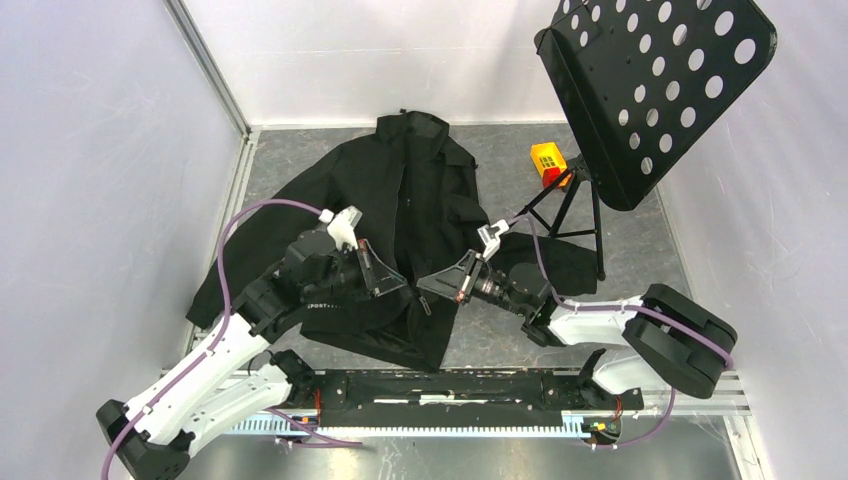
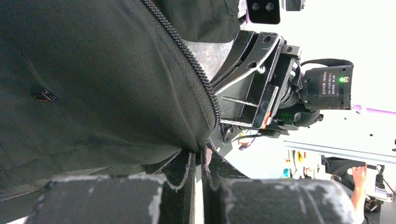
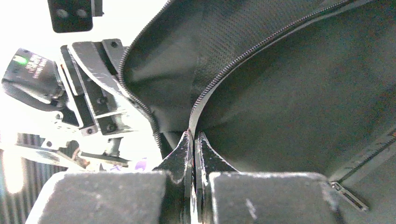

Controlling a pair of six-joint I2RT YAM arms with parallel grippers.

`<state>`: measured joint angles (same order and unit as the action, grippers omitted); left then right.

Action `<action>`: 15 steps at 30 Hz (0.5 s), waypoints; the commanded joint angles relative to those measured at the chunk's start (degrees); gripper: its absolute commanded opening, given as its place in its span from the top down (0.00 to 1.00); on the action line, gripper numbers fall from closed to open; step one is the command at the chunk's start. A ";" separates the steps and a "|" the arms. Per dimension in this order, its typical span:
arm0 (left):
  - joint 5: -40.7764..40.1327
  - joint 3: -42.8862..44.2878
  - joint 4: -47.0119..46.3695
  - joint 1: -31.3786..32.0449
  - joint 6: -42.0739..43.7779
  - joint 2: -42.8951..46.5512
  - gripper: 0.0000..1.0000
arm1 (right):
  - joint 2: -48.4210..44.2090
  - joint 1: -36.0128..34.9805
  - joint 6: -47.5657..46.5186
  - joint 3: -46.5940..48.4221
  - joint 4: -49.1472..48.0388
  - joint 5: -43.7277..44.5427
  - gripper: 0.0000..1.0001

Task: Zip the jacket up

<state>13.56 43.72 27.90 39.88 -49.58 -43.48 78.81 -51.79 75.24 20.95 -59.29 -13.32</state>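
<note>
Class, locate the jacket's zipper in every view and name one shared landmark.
Top external: zipper runs down the middle of the jacket.
Left wrist: curves from top centre down to the left claw.
Right wrist: diagonal from top right to the right claw.
Shared landmark: the left claw, in all three.

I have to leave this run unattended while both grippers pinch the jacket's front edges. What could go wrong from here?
1. The left gripper and right gripper each hold the jacket by a thin strip at their fingertips; the zipper edge could slip out.
2. The grippers sit very close together, so they might collide.
3. A sleeve lies by the legs of the stand; pulling might tug it.
</note>
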 commanded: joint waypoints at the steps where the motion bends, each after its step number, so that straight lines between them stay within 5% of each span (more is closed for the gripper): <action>1: -0.34 0.33 1.06 0.02 2.02 0.84 0.98 | 0.66 0.59 6.40 -3.12 -16.92 -0.61 1.00; 15: 1.93 -1.67 -7.35 0.02 -0.78 -0.90 0.98 | 7.49 0.32 8.06 -0.78 -28.03 0.01 1.00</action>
<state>14.06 42.48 26.96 39.88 -48.80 -46.02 84.79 -51.27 82.70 17.56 -80.16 -13.30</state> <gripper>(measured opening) 0.087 0.010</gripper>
